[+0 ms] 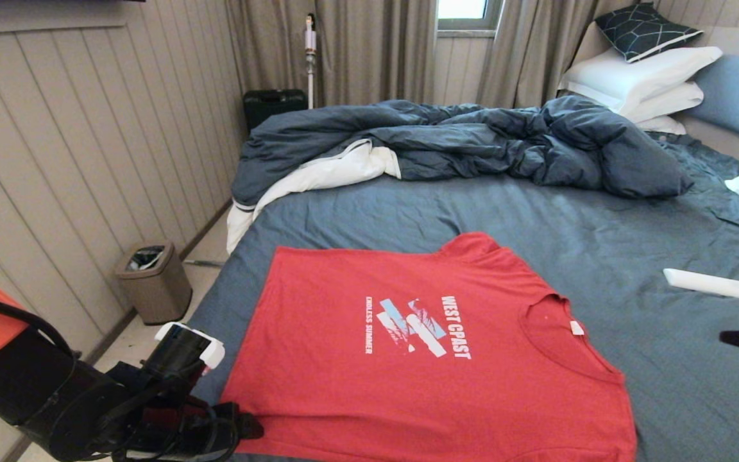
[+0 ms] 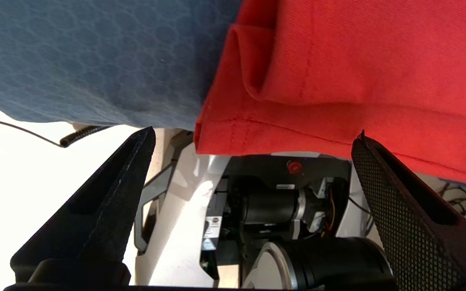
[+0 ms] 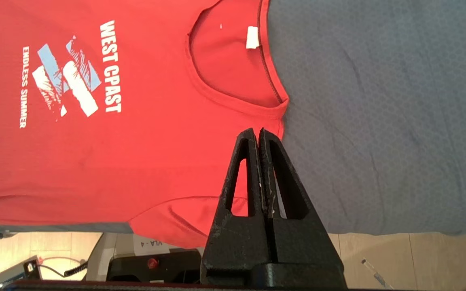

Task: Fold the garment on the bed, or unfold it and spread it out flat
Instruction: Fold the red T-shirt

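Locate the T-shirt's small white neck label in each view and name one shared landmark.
Head view: neck label inside the collar, toward the right of the garment.
Left wrist view: not in it; only the hem shows.
Right wrist view: label near the top edge, inside the collar.
Shared landmark: the WEST COAST lettering.

Rumpled dark blue duvet (image 1: pixel 472 144) bunched across far side, white lining showing. White remote (image 1: pixel 713 284) lying flat, right. Tan waste bin (image 1: pixel 154 280) on floor by panelled wall. Black case (image 1: pixel 274 106) before beige curtains (image 1: pixel 369 48).
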Robot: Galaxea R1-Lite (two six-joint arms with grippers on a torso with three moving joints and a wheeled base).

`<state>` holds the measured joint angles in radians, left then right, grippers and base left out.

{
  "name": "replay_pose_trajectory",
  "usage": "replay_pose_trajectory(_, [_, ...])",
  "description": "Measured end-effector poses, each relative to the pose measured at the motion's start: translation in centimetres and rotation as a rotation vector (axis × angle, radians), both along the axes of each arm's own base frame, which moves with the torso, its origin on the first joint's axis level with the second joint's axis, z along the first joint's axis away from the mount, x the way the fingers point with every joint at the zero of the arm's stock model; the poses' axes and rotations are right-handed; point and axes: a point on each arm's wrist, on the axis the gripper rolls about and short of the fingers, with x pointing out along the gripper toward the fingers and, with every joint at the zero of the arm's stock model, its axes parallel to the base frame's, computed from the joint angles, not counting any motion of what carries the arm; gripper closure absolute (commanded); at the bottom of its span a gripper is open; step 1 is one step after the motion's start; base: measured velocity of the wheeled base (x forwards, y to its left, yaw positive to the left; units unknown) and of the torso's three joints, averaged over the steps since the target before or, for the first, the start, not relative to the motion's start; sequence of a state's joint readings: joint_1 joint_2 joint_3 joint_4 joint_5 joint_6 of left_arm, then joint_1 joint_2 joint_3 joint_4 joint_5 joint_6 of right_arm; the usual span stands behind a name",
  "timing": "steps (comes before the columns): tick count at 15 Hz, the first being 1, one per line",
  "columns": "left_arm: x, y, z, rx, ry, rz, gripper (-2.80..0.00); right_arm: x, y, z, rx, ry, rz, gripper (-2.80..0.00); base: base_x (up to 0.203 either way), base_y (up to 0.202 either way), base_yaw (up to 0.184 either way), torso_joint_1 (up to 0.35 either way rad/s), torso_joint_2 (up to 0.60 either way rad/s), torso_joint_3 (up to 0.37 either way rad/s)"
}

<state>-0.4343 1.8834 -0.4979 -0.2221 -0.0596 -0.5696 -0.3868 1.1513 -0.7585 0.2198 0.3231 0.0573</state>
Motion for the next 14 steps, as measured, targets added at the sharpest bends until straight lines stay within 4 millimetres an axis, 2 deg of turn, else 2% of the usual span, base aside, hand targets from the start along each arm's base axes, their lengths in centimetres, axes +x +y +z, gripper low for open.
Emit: replay_pose_trajectory(14, [-0.41,-0.73,-0.23,0.023,0.002,-0.027,-2.8,0.35,-0.24,0.43,-0.002,-0.01,-0.008,0.0,0.0,0.0,0.0,0.0,0.0,0.0])
